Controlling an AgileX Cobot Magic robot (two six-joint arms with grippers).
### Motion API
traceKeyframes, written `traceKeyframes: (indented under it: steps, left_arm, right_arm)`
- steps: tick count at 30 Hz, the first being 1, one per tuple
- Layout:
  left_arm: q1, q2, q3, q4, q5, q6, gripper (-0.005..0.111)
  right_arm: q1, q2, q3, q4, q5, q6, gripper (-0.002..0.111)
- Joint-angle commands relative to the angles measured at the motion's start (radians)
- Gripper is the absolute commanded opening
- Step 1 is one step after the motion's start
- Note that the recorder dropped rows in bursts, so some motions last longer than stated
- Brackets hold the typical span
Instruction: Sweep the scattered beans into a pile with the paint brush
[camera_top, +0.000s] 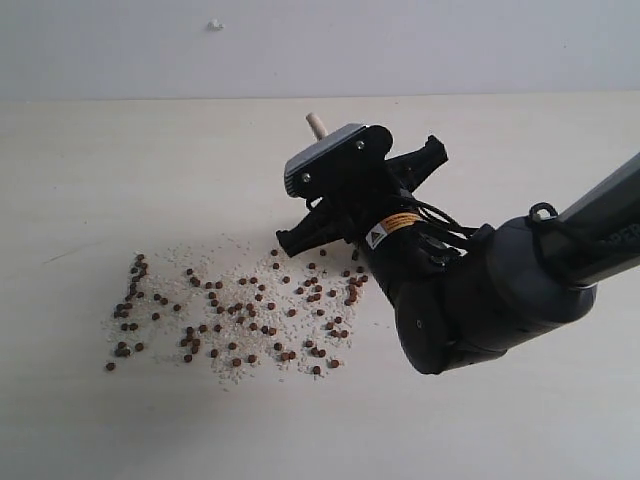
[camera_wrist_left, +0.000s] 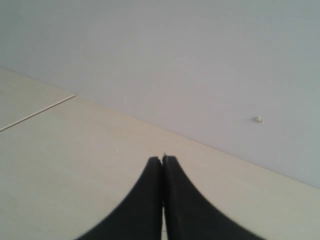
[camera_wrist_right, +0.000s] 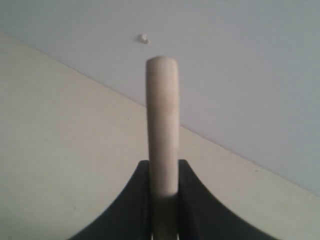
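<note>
Reddish-brown beans (camera_top: 240, 310) lie scattered among whitish grains in a wide loose band on the pale table (camera_top: 120, 180); a pile is not in view. My right gripper (camera_wrist_right: 163, 162) is shut on the paint brush's pale wooden handle (camera_wrist_right: 162, 125). It hovers at the band's right end. In the exterior view only the handle's end (camera_top: 317, 124) pokes out above the gripper; ferrule and bristles are hidden behind it. My left gripper (camera_wrist_left: 162, 159) is shut on nothing, above bare table, and is outside the exterior view.
The right arm's bulky dark body (camera_top: 470, 290) reaches in from the right edge, over the table beside the beans. A grey wall (camera_top: 400, 40) with a small white mark (camera_top: 215, 24) runs along the table's far edge.
</note>
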Motion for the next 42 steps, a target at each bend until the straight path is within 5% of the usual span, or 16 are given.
traceKeyframes:
  steps: [1,14,24,33,42]
  left_arm:
    - [-0.007,-0.006,0.0,0.001,-0.003,-0.007,0.0]
    - [-0.007,-0.006,0.0,0.001,-0.003,-0.007,0.0]
    - [-0.03,-0.006,0.0,0.001,-0.003,-0.007,0.0]
    - [-0.03,-0.006,0.0,0.001,-0.003,-0.007,0.0]
    - [-0.03,-0.006,0.0,0.001,-0.003,-0.007,0.0]
  right_arm:
    - [0.004,-0.001,-0.006,-0.06,0.054,0.199,0.0]
    - [0.004,-0.01,-0.013,-0.163,0.047,0.465,0.0]
    - [0.004,-0.192,-0.013,-0.063,0.002,0.28,0.0]
    - [0.016,-0.095,-0.151,-0.348,-0.003,1.065,0.0]
    - [0.135,0.182,-0.456,-0.161,0.002,1.109,0.0]
